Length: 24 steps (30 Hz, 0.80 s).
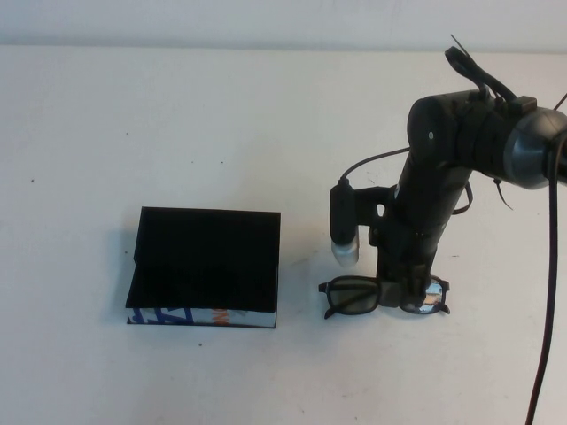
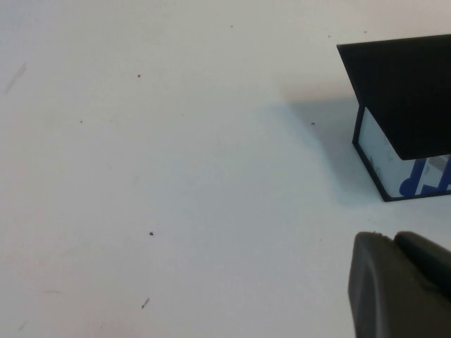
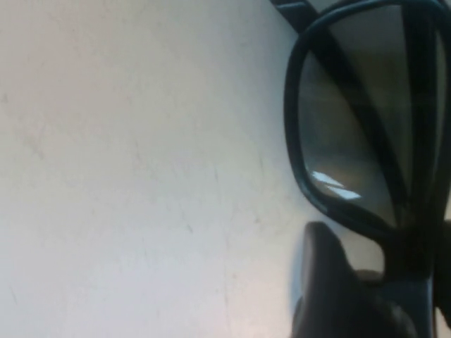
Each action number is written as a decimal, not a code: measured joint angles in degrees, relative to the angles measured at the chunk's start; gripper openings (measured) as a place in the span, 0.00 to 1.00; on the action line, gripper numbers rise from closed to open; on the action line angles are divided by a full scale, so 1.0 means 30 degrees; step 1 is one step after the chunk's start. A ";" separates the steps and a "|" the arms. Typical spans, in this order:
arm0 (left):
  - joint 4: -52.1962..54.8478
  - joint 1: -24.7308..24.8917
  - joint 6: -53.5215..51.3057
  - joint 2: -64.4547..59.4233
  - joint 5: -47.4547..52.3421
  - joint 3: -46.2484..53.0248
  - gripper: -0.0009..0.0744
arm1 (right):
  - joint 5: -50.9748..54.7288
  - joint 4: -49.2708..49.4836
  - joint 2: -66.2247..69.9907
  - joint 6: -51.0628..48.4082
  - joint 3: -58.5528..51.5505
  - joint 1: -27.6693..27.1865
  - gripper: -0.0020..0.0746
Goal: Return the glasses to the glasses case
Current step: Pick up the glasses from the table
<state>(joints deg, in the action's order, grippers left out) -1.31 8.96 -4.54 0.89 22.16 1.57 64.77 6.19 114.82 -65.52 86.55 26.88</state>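
The glasses (image 1: 353,297), dark-rimmed with tinted lenses, lie on the white table right of centre; one lens (image 3: 352,127) shows at the upper right of the right wrist view. My right gripper (image 1: 396,297) reaches straight down over their bridge, open. One finger (image 3: 324,282) stands just beside the frame, with a sliver of table showing between them. The glasses case (image 1: 208,261), flat and black with a blue and white printed front edge, lies to the left, apart from the glasses. In the left wrist view its corner (image 2: 409,91) shows beyond my left gripper (image 2: 393,241), shut and empty over bare table.
The right arm's wrist camera (image 1: 345,232) hangs just behind the glasses' left lens. A black cable (image 1: 549,292) drops along the right edge of the high view. The white table (image 1: 177,124) spreads behind and left of the case.
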 joint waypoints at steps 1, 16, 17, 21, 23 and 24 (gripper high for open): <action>0.0000 0.0000 0.0000 0.0000 0.0000 0.0000 0.01 | 0.0051 0.0000 0.0000 0.0000 0.0000 0.0000 0.39; 0.0000 0.0000 0.0000 0.0000 0.0000 0.0000 0.01 | 0.0127 -0.0038 0.0233 0.0074 0.0011 0.0000 0.34; 0.0000 0.0000 0.0000 0.0000 0.0000 0.0000 0.01 | 0.0127 -0.0038 0.0233 0.0074 0.0011 0.0000 0.32; 0.0000 0.0000 0.0000 0.0000 0.0000 0.0000 0.01 | 0.0138 -0.0067 0.0233 0.0074 0.0011 0.0000 0.22; 0.0000 0.0000 0.0000 0.0000 0.0000 0.0000 0.01 | 0.0341 -0.0112 0.0233 0.0074 0.0043 0.0000 0.17; 0.0000 0.0000 0.0000 0.0000 0.0000 0.0000 0.01 | 0.0420 -0.0112 0.0233 0.0074 0.0043 0.0000 0.15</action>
<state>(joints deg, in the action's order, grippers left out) -1.31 8.96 -4.54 0.89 22.16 1.57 66.03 5.85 115.52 -65.30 86.68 26.88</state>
